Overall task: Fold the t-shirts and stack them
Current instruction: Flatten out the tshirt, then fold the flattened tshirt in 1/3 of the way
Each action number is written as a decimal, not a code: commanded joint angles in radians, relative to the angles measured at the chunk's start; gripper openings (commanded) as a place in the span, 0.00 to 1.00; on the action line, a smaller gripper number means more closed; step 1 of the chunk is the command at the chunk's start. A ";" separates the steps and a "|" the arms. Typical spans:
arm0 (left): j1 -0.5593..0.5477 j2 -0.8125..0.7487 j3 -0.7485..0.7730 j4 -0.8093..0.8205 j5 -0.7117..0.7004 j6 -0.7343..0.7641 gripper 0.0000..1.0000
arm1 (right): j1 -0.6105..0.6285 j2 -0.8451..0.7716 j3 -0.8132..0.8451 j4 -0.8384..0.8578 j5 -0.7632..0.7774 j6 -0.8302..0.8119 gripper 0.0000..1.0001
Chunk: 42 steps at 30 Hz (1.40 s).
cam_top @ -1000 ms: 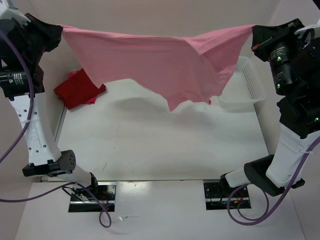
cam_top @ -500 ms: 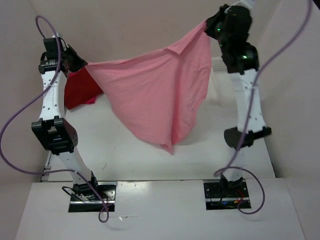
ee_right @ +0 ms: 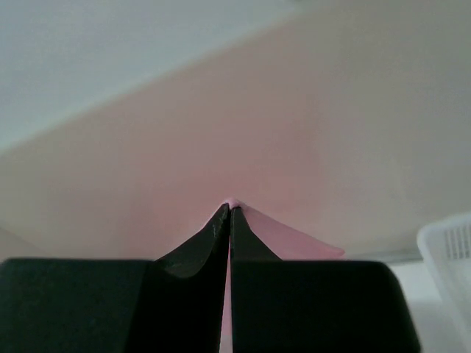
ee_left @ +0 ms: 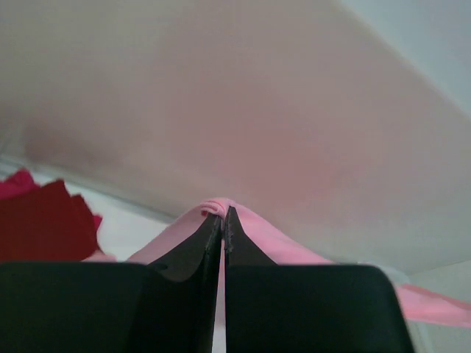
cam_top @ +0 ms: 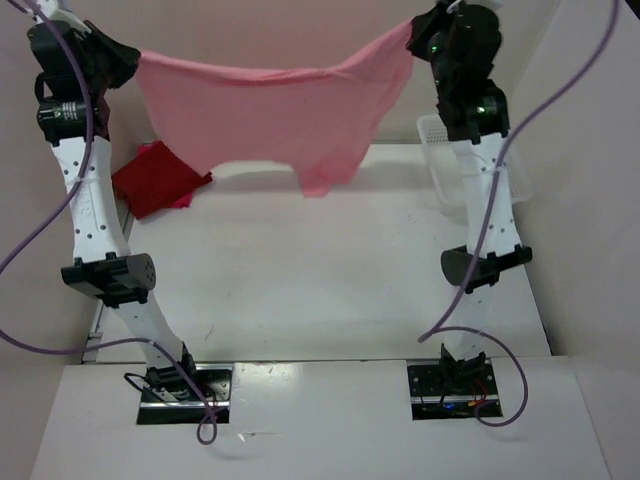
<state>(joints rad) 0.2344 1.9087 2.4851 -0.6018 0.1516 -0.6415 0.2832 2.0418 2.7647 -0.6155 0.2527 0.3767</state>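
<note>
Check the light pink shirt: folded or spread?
Spread: light pink shirt hangs open between left gripper and right gripper, each shut on an edge.

What I see on the white surface [cam_top: 320, 280]
Dark red shirt [cam_top: 155, 178] far left, crimson-pink shirt [cam_top: 182, 201] peeking from under it; mesh basket [cam_top: 432, 140] far right.

A light pink cloth t-shirt [cam_top: 270, 120] hangs above the far edge of the white tabletop [cam_top: 320, 290]; a dark red cloth shirt [cam_top: 158, 178] blocks the far-left corner, a white plastic mesh basket [cam_top: 430, 135] the far-right. Centre and near edge lie open.
</note>
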 commanded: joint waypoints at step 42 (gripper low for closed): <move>0.028 -0.628 -1.533 0.031 -0.057 0.098 0.07 | -0.234 -0.938 -1.877 -0.147 -0.444 0.277 0.01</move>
<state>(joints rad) 0.2550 1.2263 0.9337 -0.6003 0.0978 -0.5549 0.0616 1.0706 0.8639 -0.8219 -0.1925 0.6525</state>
